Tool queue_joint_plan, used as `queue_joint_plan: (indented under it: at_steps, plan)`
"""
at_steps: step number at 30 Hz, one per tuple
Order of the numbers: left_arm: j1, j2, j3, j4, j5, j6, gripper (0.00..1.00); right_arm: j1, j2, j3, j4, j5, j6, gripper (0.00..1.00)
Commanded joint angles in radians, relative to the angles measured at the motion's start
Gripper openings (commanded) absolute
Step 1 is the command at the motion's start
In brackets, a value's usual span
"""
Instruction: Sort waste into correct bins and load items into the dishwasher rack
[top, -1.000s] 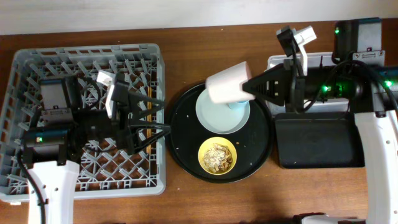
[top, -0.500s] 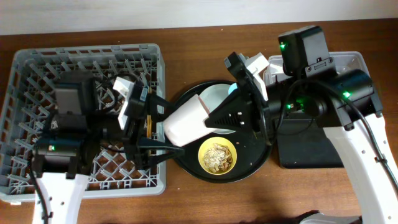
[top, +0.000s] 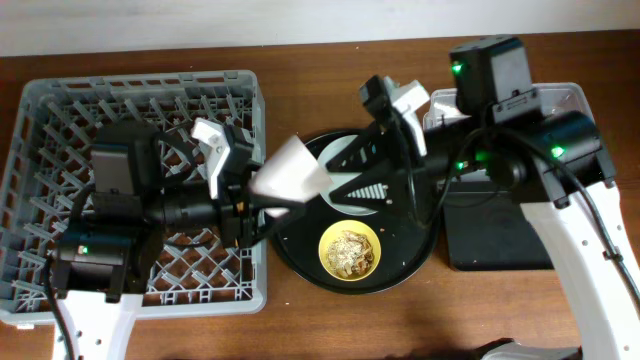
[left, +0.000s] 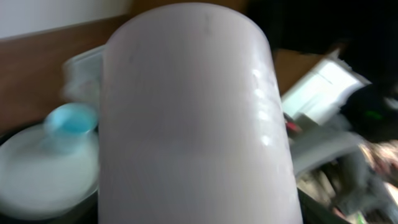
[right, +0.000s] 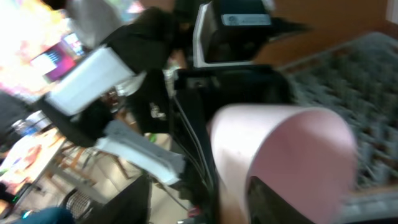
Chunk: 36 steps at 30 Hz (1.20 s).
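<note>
One blurred pink cup (left: 193, 124) (plate (left: 37, 180) half-hidden).

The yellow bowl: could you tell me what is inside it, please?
The yellow bowl holds beige crumbly food scraps, heaped over its middle. Its floor beneath them is covered, so anything underneath cannot be seen.

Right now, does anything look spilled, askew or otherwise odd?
Only the pink cup: it hangs sideways in mid-air between the left gripper and right gripper, over the edge of the dishwasher rack. Nothing looks spilled; scraps sit in the yellow bowl.
</note>
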<state>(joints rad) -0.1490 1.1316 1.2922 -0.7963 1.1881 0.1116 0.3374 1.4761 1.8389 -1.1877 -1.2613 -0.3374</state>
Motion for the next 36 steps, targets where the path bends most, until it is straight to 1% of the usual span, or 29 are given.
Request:
queue_joint_plan:
  at_steps: [1,2,3,5,6,8,9,11,13,14,15,17,18,19,20,22,23,25,26,27,28,29,30,31,32,33,34,35,36]
  plan:
    - [0.123,-0.011,0.006,-0.156,-0.48,-0.147,0.4,-0.122,0.003,0.001,-0.044,0.288,0.085,0.59]
    - [0.143,-0.005,0.006,-0.237,-0.538,-0.156,0.4,-0.129,0.003,0.001,-0.067,0.333,0.085,0.57]
    - [0.138,0.004,0.006,-0.289,-0.512,-0.145,0.4,-0.12,0.003,0.001,-0.077,0.332,0.085,0.49]
    - [0.106,0.021,0.006,-0.395,-0.369,-0.047,0.39,-0.073,0.003,0.001,-0.071,0.331,0.085,0.42]
    - [0.093,0.021,0.006,-0.407,-0.332,-0.043,0.35,-0.043,0.003,0.001,-0.051,0.332,0.093,0.38]
    - [0.039,0.02,0.006,-0.409,-0.164,-0.001,0.33,0.029,0.003,0.001,0.05,0.333,0.164,0.37]
    - [0.007,0.02,0.006,-0.409,-0.159,0.0,0.33,0.055,0.003,0.001,0.091,0.349,0.196,0.37]
    - [-0.043,0.02,0.006,-0.408,-0.144,-0.001,0.33,0.11,0.018,0.001,0.113,0.41,0.202,0.37]
    - [-0.072,0.02,0.006,-0.393,-0.135,-0.001,0.33,0.154,0.06,0.001,0.122,0.41,0.216,0.37]
    - [-0.074,0.02,0.006,-0.389,-0.105,-0.001,0.33,0.17,0.092,0.001,0.122,0.413,0.216,0.36]
    - [-0.074,0.02,0.006,-0.377,-0.106,-0.001,0.33,0.181,0.122,0.001,0.122,0.413,0.216,0.36]
    - [-0.073,0.02,0.006,-0.363,-0.115,-0.001,0.33,0.192,0.145,0.001,0.11,0.414,0.216,0.32]
    - [-0.072,0.02,0.006,-0.363,-0.132,-0.001,0.33,0.193,0.14,0.002,0.09,0.415,0.216,0.27]
    - [-0.072,0.02,0.006,-0.363,-0.165,-0.002,0.33,0.193,0.135,0.002,0.054,0.446,0.216,0.25]
    - [-0.072,0.02,0.006,-0.346,-0.175,-0.002,0.33,0.193,0.132,0.002,-0.006,0.513,0.216,0.25]
    - [-0.072,0.02,0.006,-0.31,-0.175,-0.016,0.31,0.193,0.132,0.002,-0.052,0.527,0.216,0.25]
    - [-0.072,0.02,0.006,-0.294,-0.181,-0.029,0.29,0.193,0.131,0.002,-0.074,0.534,0.217,0.25]
    - [-0.072,0.02,0.006,-0.266,-0.205,-0.06,0.28,0.193,0.131,0.002,-0.079,0.542,0.223,0.25]
    - [-0.071,0.02,0.006,-0.251,-0.228,-0.068,0.29,0.192,0.13,0.002,-0.077,0.589,0.225,0.25]
    - [-0.062,0.02,0.006,-0.236,-0.321,-0.106,0.28,0.181,0.126,0.002,-0.079,0.69,0.269,0.26]
    - [-0.038,0.02,0.006,-0.233,-0.414,-0.135,0.28,0.151,0.121,0.002,-0.084,0.758,0.275,0.26]
    - [-0.019,0.02,0.006,-0.235,-0.48,-0.15,0.28,0.131,0.121,0.002,-0.089,0.771,0.276,0.31]
    - [-0.006,0.02,0.006,-0.237,-0.533,-0.169,0.29,0.101,0.121,0.002,-0.106,0.826,0.278,0.36]
    - [0.002,0.02,0.006,-0.251,-0.567,-0.172,0.43,0.048,0.118,0.002,-0.157,0.885,0.302,0.39]
    - [0.002,0.02,0.006,-0.269,-0.586,-0.171,0.61,-0.017,0.101,0.002,-0.187,0.885,0.301,0.45]
    - [0.002,0.02,0.006,-0.295,-0.646,-0.172,0.72,-0.135,0.044,0.002,-0.206,0.886,0.301,0.63]
    - [0.002,0.02,0.006,-0.311,-0.662,-0.171,0.77,-0.24,0.0,0.002,-0.222,0.885,0.302,0.73]
    - [0.002,0.02,0.006,-0.322,-0.662,-0.171,0.81,-0.324,-0.024,0.002,-0.256,0.889,0.302,0.87]
    - [0.002,0.02,0.006,-0.336,-0.662,-0.171,0.87,-0.418,-0.035,0.002,-0.309,0.928,0.302,0.99]
